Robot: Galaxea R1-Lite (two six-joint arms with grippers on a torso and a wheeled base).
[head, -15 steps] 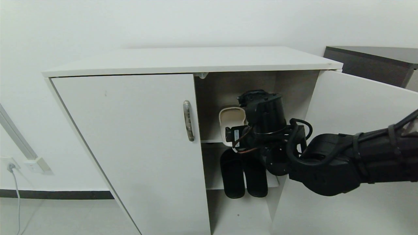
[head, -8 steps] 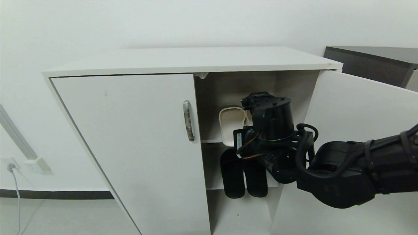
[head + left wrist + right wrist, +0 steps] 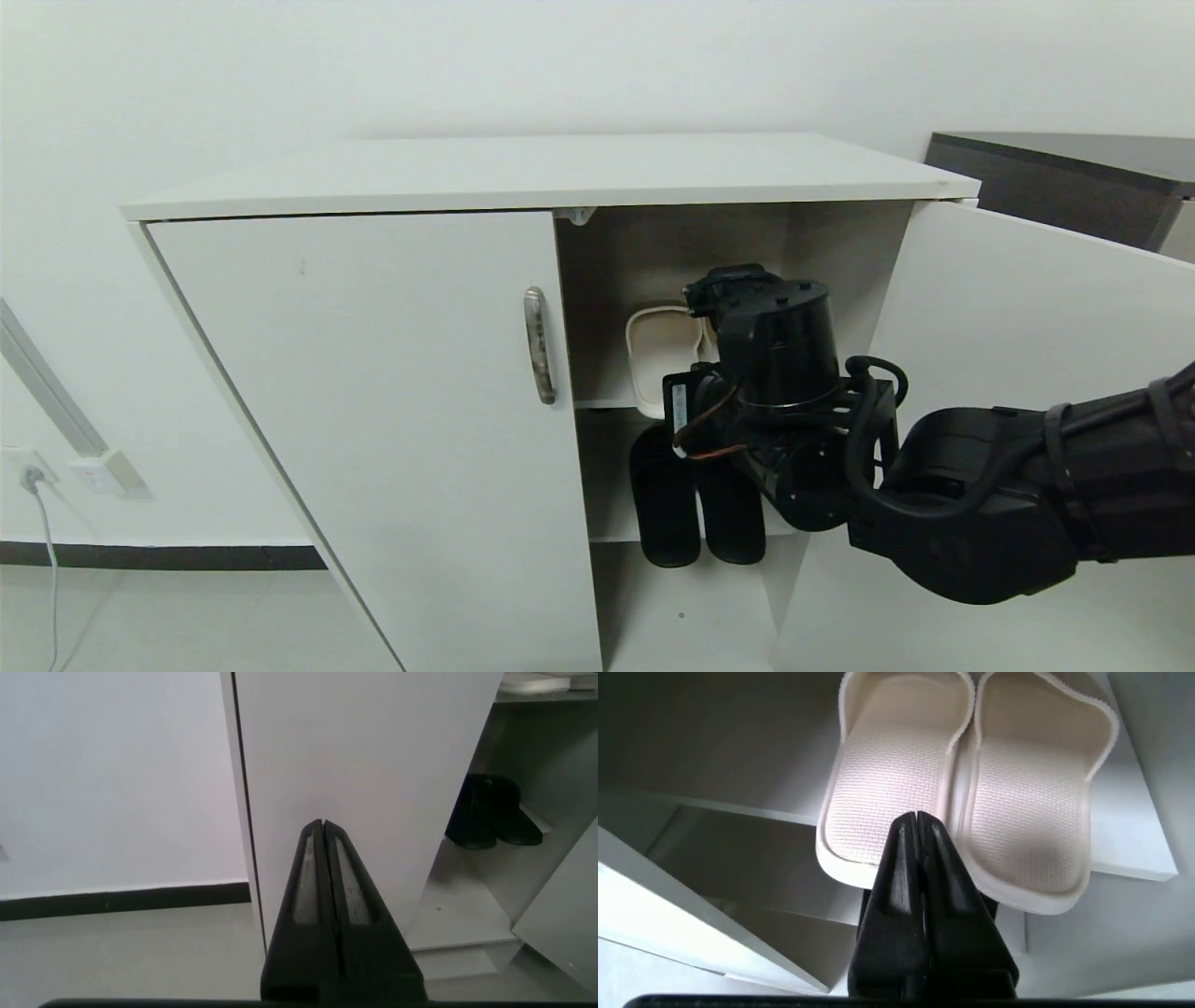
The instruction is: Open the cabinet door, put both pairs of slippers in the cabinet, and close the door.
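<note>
The white cabinet has its left door closed and its right door swung open. A cream pair of slippers lies on the upper shelf, heels over the shelf edge, also seen as cream slippers in the head view. A black pair of slippers lies on the shelf below, heels over its edge. My right gripper is shut with nothing in it, just in front of the cream heels. My left gripper is shut, low, facing the closed door, with the black slippers off to one side.
A metal handle sits on the closed door's inner edge. The bottom compartment holds nothing. A dark grey desk stands behind the open door. A wall socket with cable is at the far left near the floor.
My right arm has drawn back a little from the upper shelf, to the right. The cream slippers now lie flat on the shelf.
</note>
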